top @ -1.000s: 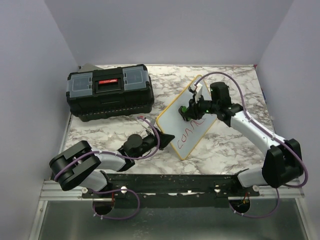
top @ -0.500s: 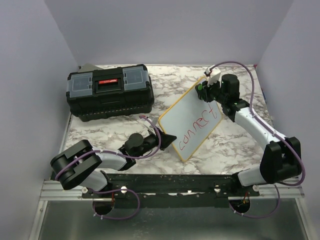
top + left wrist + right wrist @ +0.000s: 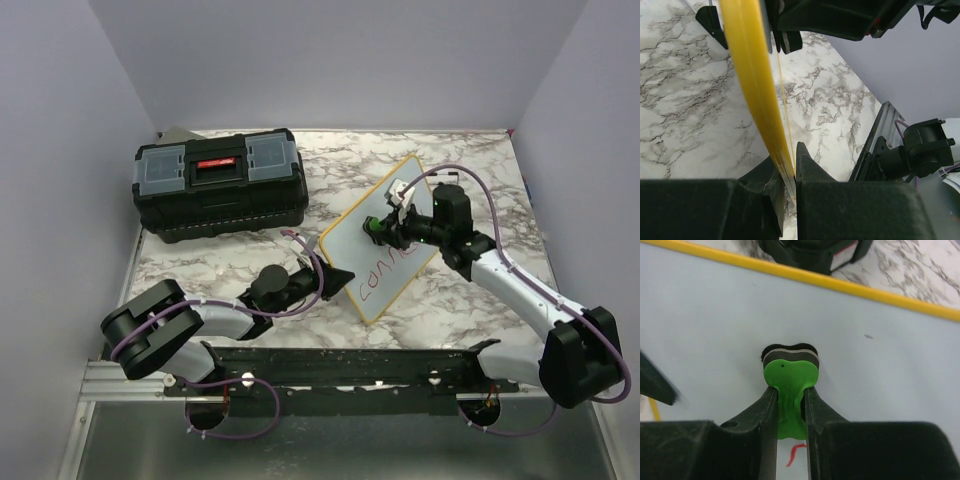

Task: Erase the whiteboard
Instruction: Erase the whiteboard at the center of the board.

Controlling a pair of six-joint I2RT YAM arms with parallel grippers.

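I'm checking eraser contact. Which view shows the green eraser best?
Right wrist: the green eraser sits centre, clamped in the right gripper, its pad against the whiteboard. Top external shows a small green spot; left wrist doesn't show it.

The right gripper pinches a green eraser (black pad first) against the whiteboard.

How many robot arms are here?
2. The left arm, near left, grips the whiteboard's edge; the right arm, near right, presses a green eraser on it.
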